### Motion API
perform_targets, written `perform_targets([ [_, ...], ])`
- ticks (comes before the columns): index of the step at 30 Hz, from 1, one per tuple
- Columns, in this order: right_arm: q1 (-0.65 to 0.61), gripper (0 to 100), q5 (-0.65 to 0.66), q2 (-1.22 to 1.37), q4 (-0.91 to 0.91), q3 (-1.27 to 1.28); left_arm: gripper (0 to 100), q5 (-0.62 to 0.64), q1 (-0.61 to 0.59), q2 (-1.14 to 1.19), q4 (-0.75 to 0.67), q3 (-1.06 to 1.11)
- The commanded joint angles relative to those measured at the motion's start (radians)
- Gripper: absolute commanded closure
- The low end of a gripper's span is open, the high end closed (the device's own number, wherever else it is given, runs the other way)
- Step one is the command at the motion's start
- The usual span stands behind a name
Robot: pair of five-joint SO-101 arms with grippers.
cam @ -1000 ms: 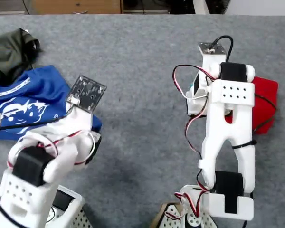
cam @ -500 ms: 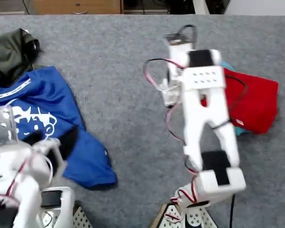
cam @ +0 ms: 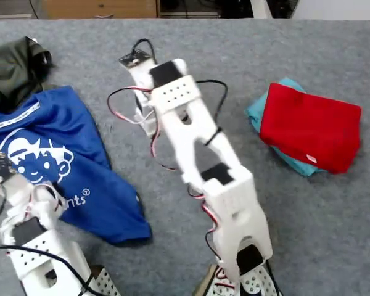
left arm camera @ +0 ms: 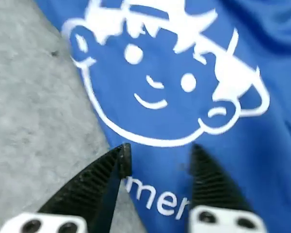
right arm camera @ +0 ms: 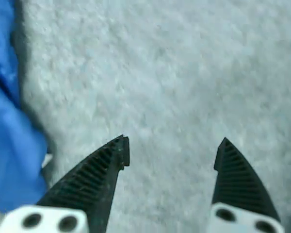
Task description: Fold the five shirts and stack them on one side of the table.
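Left pincer and right pincer gape empty; the blue printed fabric shirt looks soft, light, best pinched at its hem.

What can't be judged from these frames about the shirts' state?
High view: teal shirt lies mostly under the red shirt, so its fold is hidden.
High view: dark green shirt is cut by the left edge.
High view: blue shirt, near left part covered by the left arm.

Table open between blue shirt and red stack; right arm crosses it
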Motion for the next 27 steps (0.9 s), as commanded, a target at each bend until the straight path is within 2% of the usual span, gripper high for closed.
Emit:
perform_targets([
  [1, -0.016, 71.0, -0.002, 0.035, 0.020, -0.127, 94, -0.015, 0.049, -0.008, -0.040, 0.020],
  [3, -0.016, 71.0, -0.002, 0.041, 0.020, -0.148, 98, -0.064, 0.063, -0.008, -0.040, 0.025],
  [6, -0.016, 71.0, -0.002, 0.042, 0.018, -0.174, 98, -0.100, 0.074, -0.001, -0.017, 0.018],
  [14, -0.058, 71.0, 0.000, 0.045, 0.003, -0.232, 98, -0.091, 0.176, 0.001, 0.229, -0.058],
  [18, -0.101, 71.0, 0.000, 0.045, -0.038, -0.266, 98, -0.051, 0.147, 0.001, 0.229, -0.066],
  [27, -0.197, 71.0, 0.006, 0.047, -0.180, -0.260, 98, -0.091, 0.044, 0.002, 0.235, -0.080],
])
